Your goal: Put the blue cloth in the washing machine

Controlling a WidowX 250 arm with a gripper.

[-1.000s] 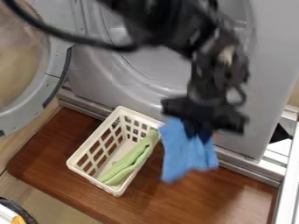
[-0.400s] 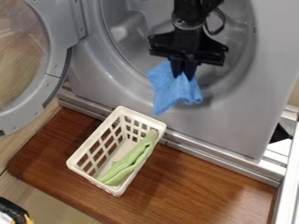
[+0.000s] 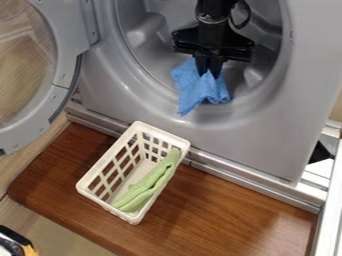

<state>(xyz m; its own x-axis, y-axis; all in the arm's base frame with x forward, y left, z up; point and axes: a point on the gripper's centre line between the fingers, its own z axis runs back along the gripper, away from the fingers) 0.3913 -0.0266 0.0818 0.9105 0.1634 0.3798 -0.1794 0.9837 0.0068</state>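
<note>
Gripper (image 3: 210, 74) closed on pinched blue cloth (image 3: 199, 94); low-hanging corner could stay draped over the lip (image 3: 248, 110) of the washing machine (image 3: 267, 147) if released early.

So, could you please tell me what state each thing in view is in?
Washing machine door: swung open.
Gripper: closed on the blue cloth.
Blue cloth: crumpled, hanging from the gripper at the machine's opening.
Basket: upright, holding the green cloth.
Green cloth: loosely folded, lying in the basket.
</note>
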